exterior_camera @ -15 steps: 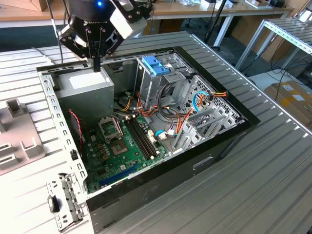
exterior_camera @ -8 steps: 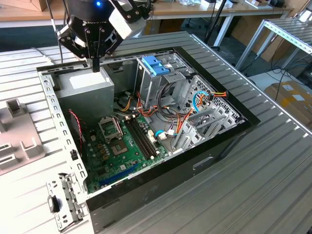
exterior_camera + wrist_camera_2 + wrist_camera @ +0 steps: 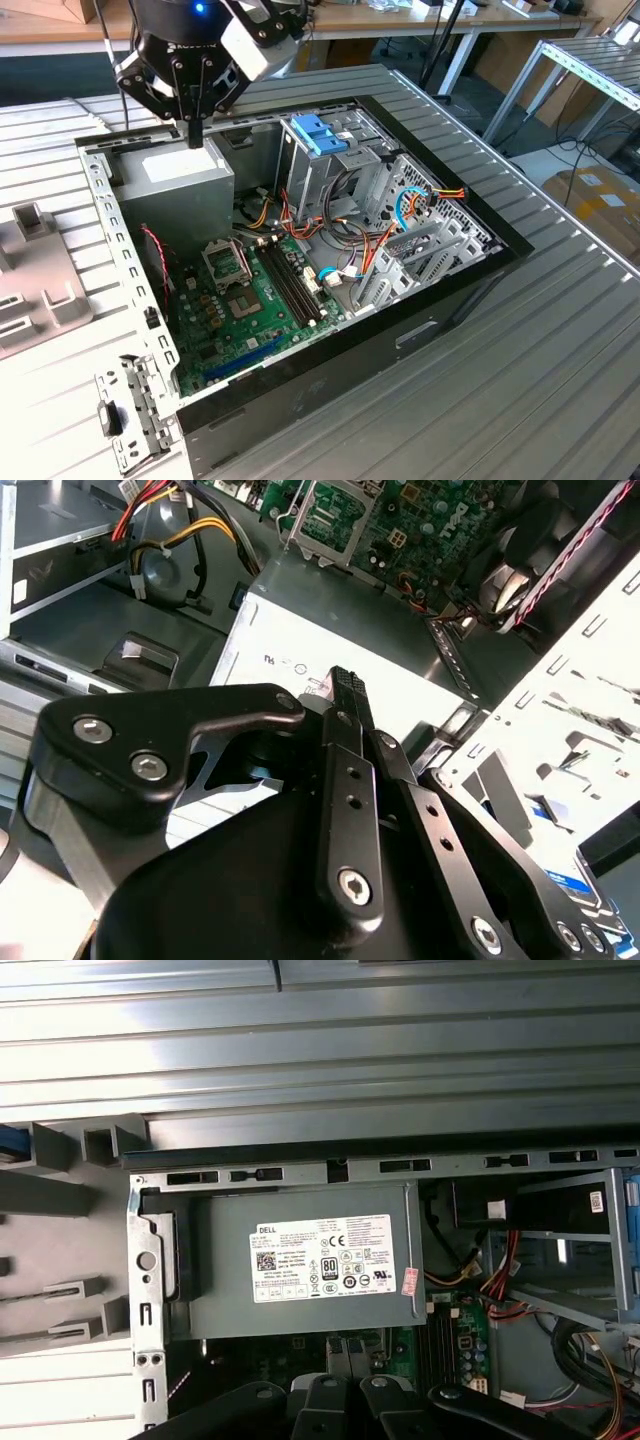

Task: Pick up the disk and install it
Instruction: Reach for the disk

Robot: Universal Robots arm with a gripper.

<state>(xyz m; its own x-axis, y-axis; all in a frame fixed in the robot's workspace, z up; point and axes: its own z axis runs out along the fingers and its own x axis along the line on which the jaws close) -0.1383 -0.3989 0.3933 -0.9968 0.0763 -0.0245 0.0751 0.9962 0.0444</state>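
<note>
Here, hand (image 3: 195,135) above computer case (image 3: 330,370), ribbed metal table (image 3: 560,330), desks (image 3: 520,20) behind.

Counter (image 3: 560,340): grey metal top, ribbed in long parallel slats; the slats also run across the first wrist view (image 3: 320,1050). Paler towards the exterior view's left, darker grey towards its right.

Items lying directly on it:
1. Case (image 3: 330,375): desktop computer case, on its side, open side up, black outer wall facing the exterior camera. It takes up the middle of the counter.
2. Fixture (image 3: 40,270): light grey moulded block with raised posts and slots. At the exterior view's left, apart from the case.
3. Bracket (image 3: 135,410): small perforated bright-metal plate, flat, just beside the case's near corner.
</note>
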